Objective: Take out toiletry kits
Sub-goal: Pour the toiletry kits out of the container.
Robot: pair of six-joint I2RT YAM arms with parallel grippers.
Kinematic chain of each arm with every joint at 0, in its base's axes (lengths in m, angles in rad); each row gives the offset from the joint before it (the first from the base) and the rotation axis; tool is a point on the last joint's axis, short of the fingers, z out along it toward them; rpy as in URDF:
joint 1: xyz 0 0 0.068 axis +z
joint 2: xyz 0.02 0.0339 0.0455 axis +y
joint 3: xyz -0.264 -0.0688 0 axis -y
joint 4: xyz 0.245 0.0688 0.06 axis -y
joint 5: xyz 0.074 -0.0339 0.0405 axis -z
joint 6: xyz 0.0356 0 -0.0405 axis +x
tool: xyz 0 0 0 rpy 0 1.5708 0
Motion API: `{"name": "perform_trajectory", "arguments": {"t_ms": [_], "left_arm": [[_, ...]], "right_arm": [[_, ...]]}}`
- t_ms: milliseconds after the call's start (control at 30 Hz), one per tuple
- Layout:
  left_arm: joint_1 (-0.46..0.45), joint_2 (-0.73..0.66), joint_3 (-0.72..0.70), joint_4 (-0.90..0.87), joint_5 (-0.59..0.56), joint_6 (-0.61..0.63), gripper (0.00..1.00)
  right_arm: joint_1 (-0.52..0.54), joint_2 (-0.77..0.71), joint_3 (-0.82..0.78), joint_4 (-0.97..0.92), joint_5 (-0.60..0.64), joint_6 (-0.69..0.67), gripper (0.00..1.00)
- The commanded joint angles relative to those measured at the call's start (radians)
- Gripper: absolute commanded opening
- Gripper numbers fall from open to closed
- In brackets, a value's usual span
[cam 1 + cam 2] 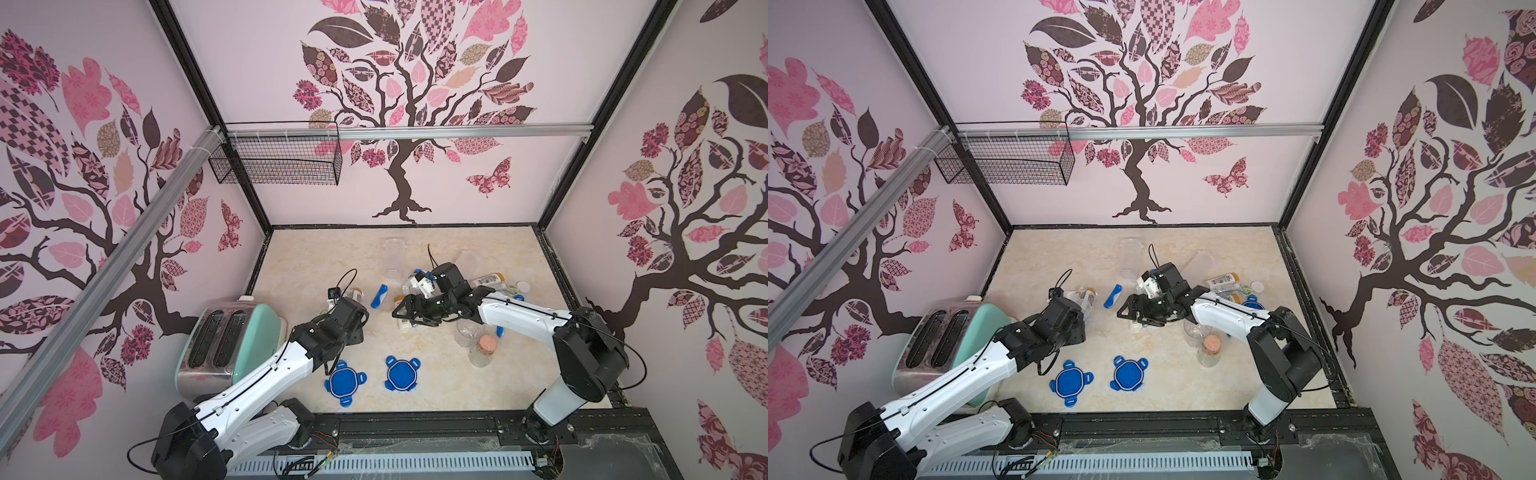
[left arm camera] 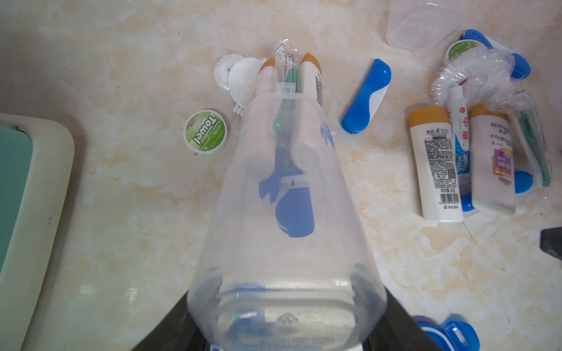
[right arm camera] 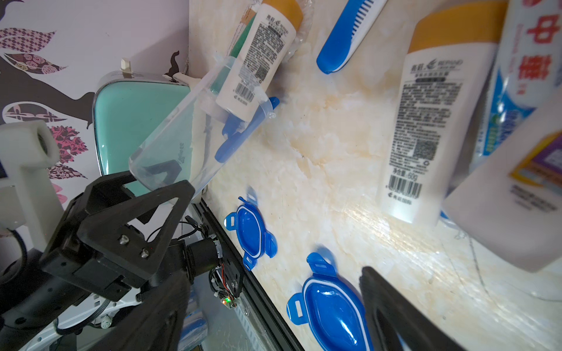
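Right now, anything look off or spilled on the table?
Yes. The left end effector holds a clear jar tipped mouth-down toward the table, two tan-capped white bottles poking out of it. A round tub and a blue folding comb lie loose beside it; a second clear jar lies on its side at the back.

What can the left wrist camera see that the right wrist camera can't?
Only the left wrist camera shows the green Towel tub and the round white pieces by the jar's mouth. Only the right wrist camera shows the leaf-patterned wall and two whole blue clip lids. Both show the tipped clear jar gripped by the left gripper, the white bottle with a tan cap poking out of it, and the blue-and-white folding comb lying nearby.
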Motion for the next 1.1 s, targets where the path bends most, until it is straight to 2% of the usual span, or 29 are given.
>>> {"name": "perform_trajectory", "arguments": {"t_ms": [0, 300, 733, 1067], "left_arm": [[0.026, 0.006, 0.035, 0.034, 0.015, 0.016, 0.3], [0.043, 0.023, 0.053, 0.024, 0.065, 0.021, 0.29], [0.043, -0.141, -0.017, -0.044, 0.175, -0.012, 0.29], [0.043, -0.204, -0.044, -0.083, 0.186, -0.027, 0.29]], "right_arm": [[-0.004, -0.062, -0.007, -0.017, 0.061, -0.035, 0.9], [-0.004, -0.088, -0.006, -0.046, 0.082, -0.068, 0.9], [-0.004, -0.076, -0.001, -0.049, 0.079, -0.077, 0.9], [-0.004, -0.072, -0.01, -0.043, 0.074, -0.069, 0.9]]}}
